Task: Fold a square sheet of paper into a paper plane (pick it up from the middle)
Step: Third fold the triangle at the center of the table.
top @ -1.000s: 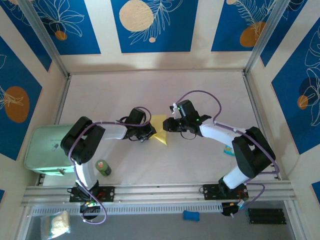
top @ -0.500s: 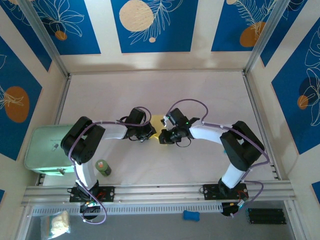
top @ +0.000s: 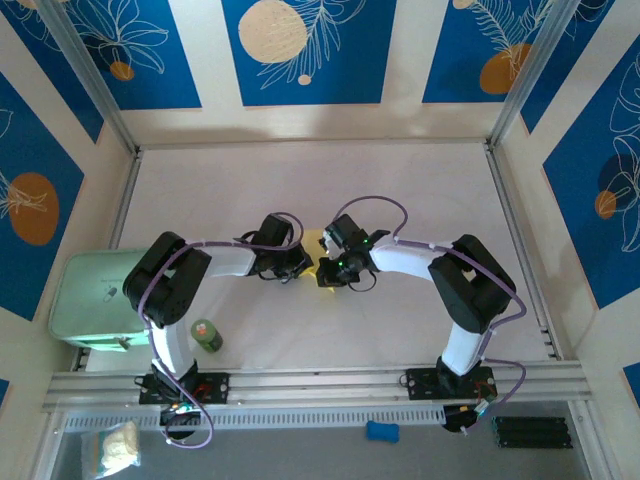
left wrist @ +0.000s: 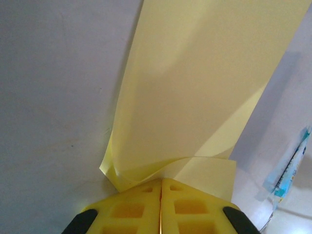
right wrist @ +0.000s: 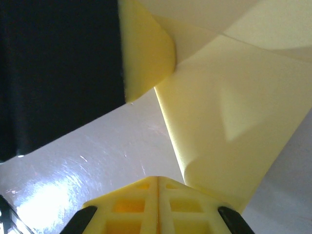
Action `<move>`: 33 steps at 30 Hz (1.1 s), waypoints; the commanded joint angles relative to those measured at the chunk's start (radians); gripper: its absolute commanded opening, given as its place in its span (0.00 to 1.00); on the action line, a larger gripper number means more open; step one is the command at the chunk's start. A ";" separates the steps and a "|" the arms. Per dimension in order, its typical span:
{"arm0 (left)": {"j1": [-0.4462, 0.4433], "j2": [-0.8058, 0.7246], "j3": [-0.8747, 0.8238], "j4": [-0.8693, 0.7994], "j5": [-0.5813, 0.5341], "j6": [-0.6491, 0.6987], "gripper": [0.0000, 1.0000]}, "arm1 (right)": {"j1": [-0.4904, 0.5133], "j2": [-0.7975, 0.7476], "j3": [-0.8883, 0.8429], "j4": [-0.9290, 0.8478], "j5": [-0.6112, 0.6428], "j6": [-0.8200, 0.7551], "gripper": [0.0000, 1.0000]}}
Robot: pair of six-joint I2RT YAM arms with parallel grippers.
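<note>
The square sheet of paper (left wrist: 195, 87) is pale yellow and folded over, lying on the white table. In the top view a sliver of the sheet (top: 316, 242) peeks out between the two grippers at mid-table. My left gripper (left wrist: 161, 179) (top: 300, 268) is shut, and the sheet's curled folded edge runs into its tips. My right gripper (right wrist: 157, 177) (top: 325, 272) is shut with nothing in its seam. The sheet (right wrist: 229, 112) passes under its right finger. The left gripper's yellow finger (right wrist: 146, 53) stands close ahead of it.
A pale green box (top: 90, 300) sits at the table's left edge, with a small green bottle (top: 206, 334) near the left arm's base. A blue-green packet (left wrist: 287, 165) lies on the table beyond the sheet.
The right arm swung left until its gripper met the left one over the sheet, and its jaws closed. The sheet is now mostly covered. The left gripper stayed put.
</note>
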 commanded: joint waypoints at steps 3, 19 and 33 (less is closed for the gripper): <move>-0.007 0.061 -0.020 -0.141 -0.046 0.008 0.09 | -0.013 0.015 0.018 -0.034 -0.004 -0.005 0.07; -0.006 0.062 -0.017 -0.155 -0.054 0.019 0.08 | -0.030 0.047 0.005 -0.024 -0.020 0.010 0.06; -0.006 0.065 -0.016 -0.163 -0.061 0.022 0.08 | -0.036 0.061 -0.016 -0.040 -0.007 0.013 0.06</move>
